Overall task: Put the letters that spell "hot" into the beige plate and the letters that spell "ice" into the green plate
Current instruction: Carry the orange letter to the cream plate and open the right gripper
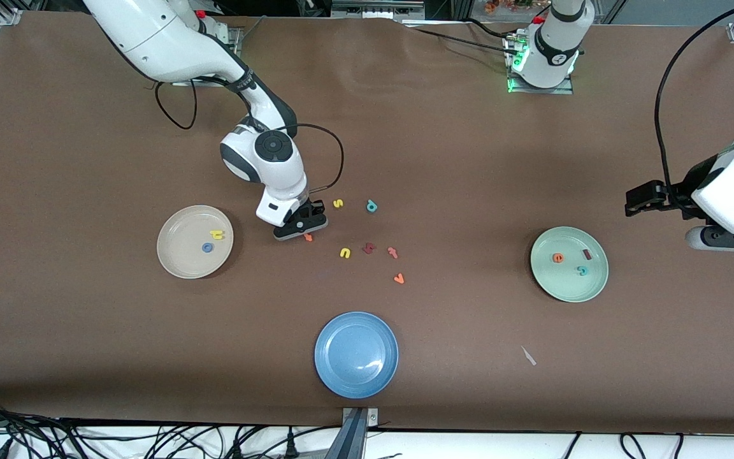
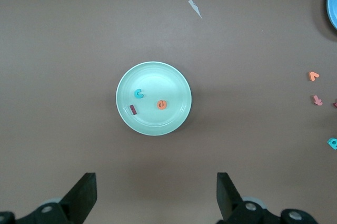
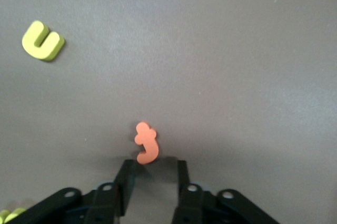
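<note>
The orange t [image 3: 146, 143] lies on the bench [image 1: 469, 159], its end just between the right tool's [image 3: 154, 174] narrow, half-open fingers. That arm bends low beside the beige plate [image 1: 179, 261], which holds h [image 1: 217, 235] and o [image 1: 207, 247]. The left tool [image 2: 157, 195] hangs wide open over the bench near the green plate [image 1: 558, 284], which holds i, c and e. A yellow u [image 3: 42, 40] lies near.

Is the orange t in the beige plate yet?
Not yet. The orange t lies on the table by the right gripper; the beige plate holds only two letters.
</note>
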Controlling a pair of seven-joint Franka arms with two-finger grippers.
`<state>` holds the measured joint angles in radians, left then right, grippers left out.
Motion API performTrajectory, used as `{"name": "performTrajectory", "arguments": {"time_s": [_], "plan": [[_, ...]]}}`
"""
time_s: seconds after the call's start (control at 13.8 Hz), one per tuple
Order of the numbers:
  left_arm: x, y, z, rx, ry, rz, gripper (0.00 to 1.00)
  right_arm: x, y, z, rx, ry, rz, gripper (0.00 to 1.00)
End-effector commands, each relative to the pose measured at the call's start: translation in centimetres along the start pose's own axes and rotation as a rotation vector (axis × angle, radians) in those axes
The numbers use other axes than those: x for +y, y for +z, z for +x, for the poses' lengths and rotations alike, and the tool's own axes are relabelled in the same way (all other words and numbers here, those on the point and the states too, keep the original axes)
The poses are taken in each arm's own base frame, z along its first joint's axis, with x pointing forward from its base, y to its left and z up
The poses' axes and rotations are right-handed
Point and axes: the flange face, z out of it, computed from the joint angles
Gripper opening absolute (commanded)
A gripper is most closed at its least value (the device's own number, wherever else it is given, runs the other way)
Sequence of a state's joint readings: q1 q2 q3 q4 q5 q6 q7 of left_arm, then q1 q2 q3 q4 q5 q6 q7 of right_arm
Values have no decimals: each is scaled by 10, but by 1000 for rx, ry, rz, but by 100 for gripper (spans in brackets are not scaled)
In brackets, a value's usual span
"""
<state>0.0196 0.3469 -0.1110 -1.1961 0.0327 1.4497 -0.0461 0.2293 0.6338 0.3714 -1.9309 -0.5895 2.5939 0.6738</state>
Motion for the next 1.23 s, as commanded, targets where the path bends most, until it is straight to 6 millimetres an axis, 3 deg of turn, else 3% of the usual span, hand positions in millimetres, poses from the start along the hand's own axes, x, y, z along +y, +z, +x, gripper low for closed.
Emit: {"name": "performTrajectory", "arguments": {"time_s": [0.0, 0.36, 0.94, 1.16], "plan": [[-2, -6, -7, -1, 20, -22, 100, -1, 0, 11, 13, 8, 8, 73], [3, -8, -7, 3, 25, -20, 100, -4, 14, 8, -2, 18, 17, 65], [-5, -5, -6, -4, 22, -20, 100, -4, 12, 11, 4, 3, 18, 1], [-4, -5, -6, -4, 22, -21, 100, -3, 5, 15, 18, -2, 16, 0]]}}
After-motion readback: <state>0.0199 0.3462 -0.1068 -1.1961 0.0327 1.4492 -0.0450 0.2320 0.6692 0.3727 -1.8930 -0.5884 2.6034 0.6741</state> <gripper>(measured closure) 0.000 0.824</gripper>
